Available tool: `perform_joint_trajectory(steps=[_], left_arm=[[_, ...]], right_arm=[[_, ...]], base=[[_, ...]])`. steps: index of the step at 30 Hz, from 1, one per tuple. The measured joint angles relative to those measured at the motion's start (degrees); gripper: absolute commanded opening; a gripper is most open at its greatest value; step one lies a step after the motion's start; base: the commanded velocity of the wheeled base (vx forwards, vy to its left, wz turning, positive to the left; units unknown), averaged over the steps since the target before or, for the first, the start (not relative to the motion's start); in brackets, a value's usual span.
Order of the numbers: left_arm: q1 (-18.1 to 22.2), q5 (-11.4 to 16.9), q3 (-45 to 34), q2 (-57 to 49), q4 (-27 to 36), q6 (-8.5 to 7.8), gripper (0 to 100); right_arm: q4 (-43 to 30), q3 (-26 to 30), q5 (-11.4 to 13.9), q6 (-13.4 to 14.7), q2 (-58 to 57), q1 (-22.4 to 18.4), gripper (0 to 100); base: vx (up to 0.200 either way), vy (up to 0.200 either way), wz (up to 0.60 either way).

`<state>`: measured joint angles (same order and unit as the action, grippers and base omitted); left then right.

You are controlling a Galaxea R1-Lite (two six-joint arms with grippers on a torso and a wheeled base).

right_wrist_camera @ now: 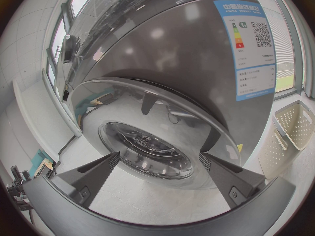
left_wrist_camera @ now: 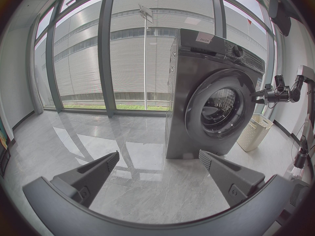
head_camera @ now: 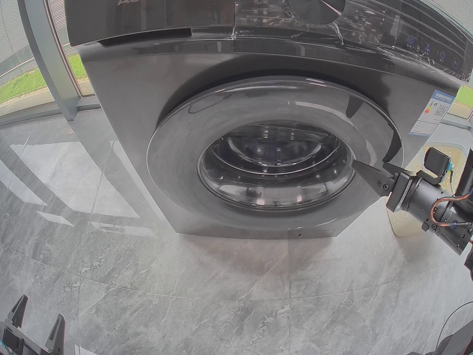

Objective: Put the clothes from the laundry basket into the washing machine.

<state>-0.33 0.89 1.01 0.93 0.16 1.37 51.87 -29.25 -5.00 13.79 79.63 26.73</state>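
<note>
The grey washing machine (head_camera: 148, 99) stands on the floor with its round glass door (head_camera: 276, 163) shut. My right gripper (head_camera: 370, 167) is open at the door's right edge, its fingers (right_wrist_camera: 226, 177) apart and nothing between them. A cream perforated laundry basket (right_wrist_camera: 292, 135) sits on the floor right of the machine, behind the right arm (head_camera: 405, 225). The part of its inside that shows looks bare. My left gripper (head_camera: 41, 307) hangs low at the near left, open and holding nothing, well away from the machine (left_wrist_camera: 210, 92).
Glossy grey tile floor (head_camera: 221, 282) spreads in front of the machine. Tall windows with dark frames (left_wrist_camera: 106, 49) run behind and to the left. A white wall (left_wrist_camera: 295, 49) closes the right side near the basket (left_wrist_camera: 254, 131).
</note>
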Motion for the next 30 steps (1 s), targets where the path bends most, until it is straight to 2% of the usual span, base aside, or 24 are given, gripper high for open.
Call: perform_joint_trajectory(steps=[9, 16, 19, 24, 30], left_arm=[[-0.02, 0.00, 0.00, 0.00, 0.02, -0.04, 100], [-0.02, -0.02, 0.00, 0.00, 0.05, 0.00, 100], [-0.02, 0.00, 0.00, 0.00, 0.02, 0.02, 100], [0.00, 0.00, 0.00, 0.00, 0.02, 0.00, 100], [-0.02, 0.00, 0.00, 0.00, 0.02, -0.02, 100]], right_arm=[[-0.09, -0.68, -0.59, 0.41, 0.05, -1.72, 100], [0.44, -2.01, -3.01, 0.60, 0.79, -3.08, 100], [0.76, -1.73, -3.02, 0.55, 0.91, -2.93, 100], [1.89, 1.28, -1.87, -0.05, 0.61, -2.29, 100], [0.71, 10.23, 3.39, -2.51, -3.11, 0.46, 100]], base=[[0.000, 0.000, 0.00], [0.000, 0.000, 0.00], [0.000, 0.000, 0.00], [0.000, 0.000, 0.00], [0.000, 0.000, 0.00]])
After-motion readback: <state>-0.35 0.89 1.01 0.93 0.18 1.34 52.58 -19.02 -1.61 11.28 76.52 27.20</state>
